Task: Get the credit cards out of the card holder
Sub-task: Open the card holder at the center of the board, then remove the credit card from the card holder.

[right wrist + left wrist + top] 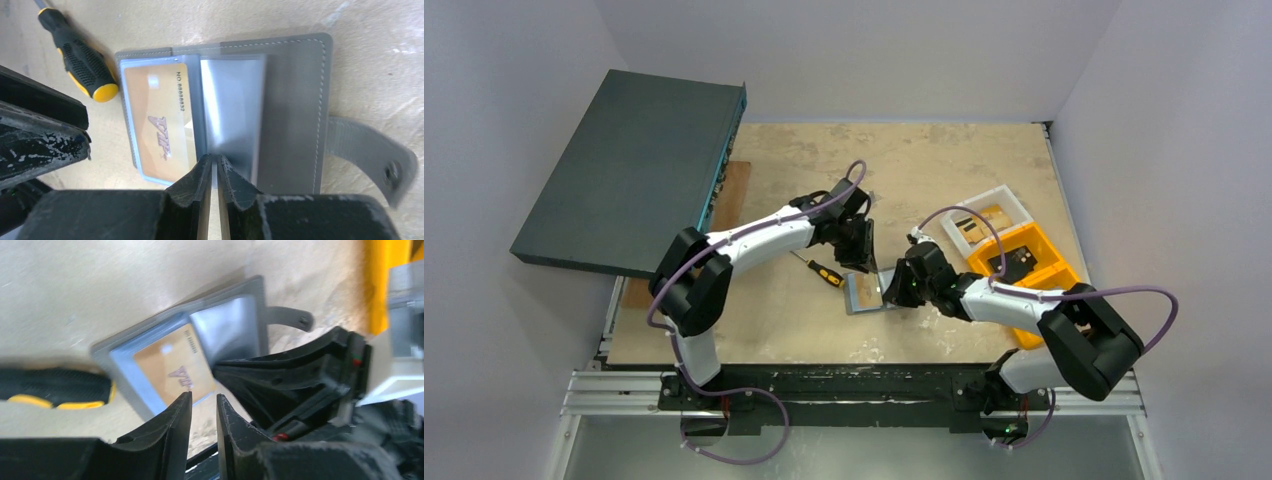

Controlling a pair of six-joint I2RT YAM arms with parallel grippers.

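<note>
The grey card holder (864, 292) lies open on the table between both grippers. Its pale blue-grey inside (235, 105) faces up and its tab (370, 150) sticks out to one side. A tan credit card (157, 120) sits in the left pocket, also seen in the left wrist view as the tan card (172, 367). My right gripper (214, 159) is shut on a thin inner sleeve at the holder's near edge. My left gripper (204, 397) hovers just off the card's edge, slightly open, with bare table showing in the gap. From above, the left gripper (861, 262) is just behind the holder.
A black-and-yellow screwdriver (824, 272) lies just left of the holder. A large dark flat box (629, 170) overhangs the back left. Orange bins (1024, 265) and a white tray (989, 215) stand on the right.
</note>
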